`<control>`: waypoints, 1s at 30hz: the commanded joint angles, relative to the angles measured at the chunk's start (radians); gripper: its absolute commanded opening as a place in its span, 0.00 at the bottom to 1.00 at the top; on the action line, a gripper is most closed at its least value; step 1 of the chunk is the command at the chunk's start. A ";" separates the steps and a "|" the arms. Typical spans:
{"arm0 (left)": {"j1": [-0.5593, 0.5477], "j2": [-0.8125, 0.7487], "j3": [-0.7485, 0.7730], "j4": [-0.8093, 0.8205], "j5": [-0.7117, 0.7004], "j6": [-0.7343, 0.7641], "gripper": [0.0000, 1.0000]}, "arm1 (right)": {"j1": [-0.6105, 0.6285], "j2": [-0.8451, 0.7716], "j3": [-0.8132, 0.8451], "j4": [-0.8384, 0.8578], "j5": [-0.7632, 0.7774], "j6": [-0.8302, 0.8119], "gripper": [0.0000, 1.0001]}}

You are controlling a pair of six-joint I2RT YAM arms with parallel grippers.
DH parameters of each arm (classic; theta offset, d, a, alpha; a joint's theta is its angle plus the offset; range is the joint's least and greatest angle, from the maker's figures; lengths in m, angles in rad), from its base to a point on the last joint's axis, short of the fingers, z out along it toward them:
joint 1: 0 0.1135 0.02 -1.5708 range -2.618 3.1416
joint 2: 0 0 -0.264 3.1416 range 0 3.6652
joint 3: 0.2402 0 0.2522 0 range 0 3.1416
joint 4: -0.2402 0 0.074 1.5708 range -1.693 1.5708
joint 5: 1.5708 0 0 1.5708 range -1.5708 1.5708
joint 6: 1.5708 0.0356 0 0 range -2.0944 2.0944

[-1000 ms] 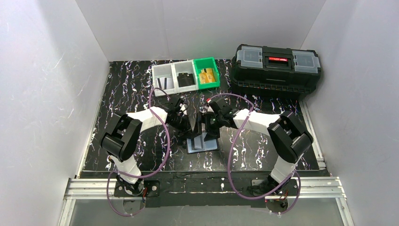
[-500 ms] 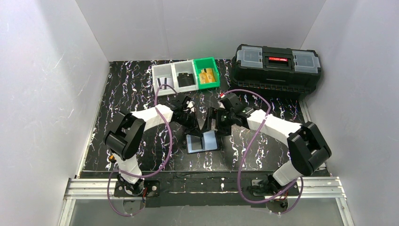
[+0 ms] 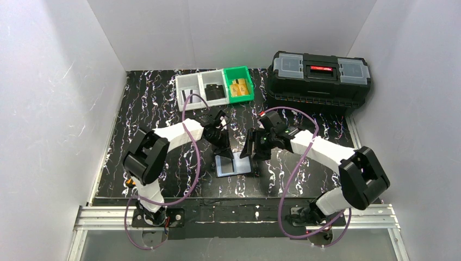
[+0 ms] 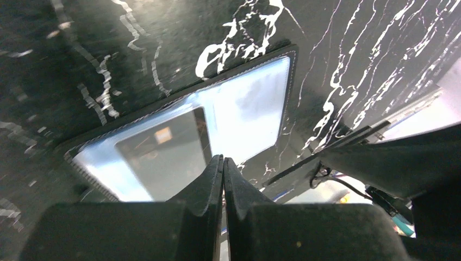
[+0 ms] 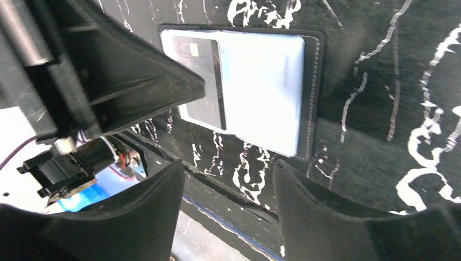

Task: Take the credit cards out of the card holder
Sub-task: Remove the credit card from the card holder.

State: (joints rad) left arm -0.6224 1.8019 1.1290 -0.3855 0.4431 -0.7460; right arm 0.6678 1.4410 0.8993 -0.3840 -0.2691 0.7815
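The right arm [image 3: 326,149] is now swung wider to the right than it was a second ago, and the right jaws are drawn back off the card holder [image 3: 242,163], which is lying more in the open. The left arm [image 3: 174,133] is reaching slightly farther up the table [image 3: 152,109] than before.

The holder is lying spread flat on the table between the two arms, pale pockets facing up. One dark card [image 5: 198,76] with a small chip is sitting in its left half. The left jaws are closed tight, tips together, pointing down at that card's inner edge. I cannot tell whether they are touching it. The right jaws are standing open with nothing between them, hanging just beside the holder's right side.

At the back, the green bin [image 3: 239,99] is holding a gold card [image 3: 238,87], and the grey bins [image 3: 199,89] are holding a black one [image 3: 216,92] and a striped one [image 3: 187,97]. So I am judging this to be the last card, with the pull not yet begun.

The next move is calling for something to pin the holder down while thin, careful jaws are closing on the card's free edge and sliding it along the pocket's mouth. Otherwise the whole holder is likely to come along with it.

As for writing, the toolbox [image 3: 318,76] is showing a red strip on its lid, too small to read. The card and a faint mark on the clear pocket [image 5: 285,76] are giving nothing legible either.
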 commanded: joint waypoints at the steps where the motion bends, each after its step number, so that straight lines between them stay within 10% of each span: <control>1: 0.027 -0.128 -0.010 -0.135 -0.147 0.069 0.00 | 0.001 0.094 0.027 0.112 -0.161 0.018 0.63; 30: 0.059 0.001 -0.089 -0.090 -0.096 0.123 0.00 | 0.018 0.425 0.073 0.340 -0.357 0.113 0.33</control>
State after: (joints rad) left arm -0.5526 1.7794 1.0683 -0.4690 0.3511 -0.6285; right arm 0.6769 1.8549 0.9737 -0.1066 -0.5797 0.8700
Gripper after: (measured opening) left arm 0.007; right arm 0.346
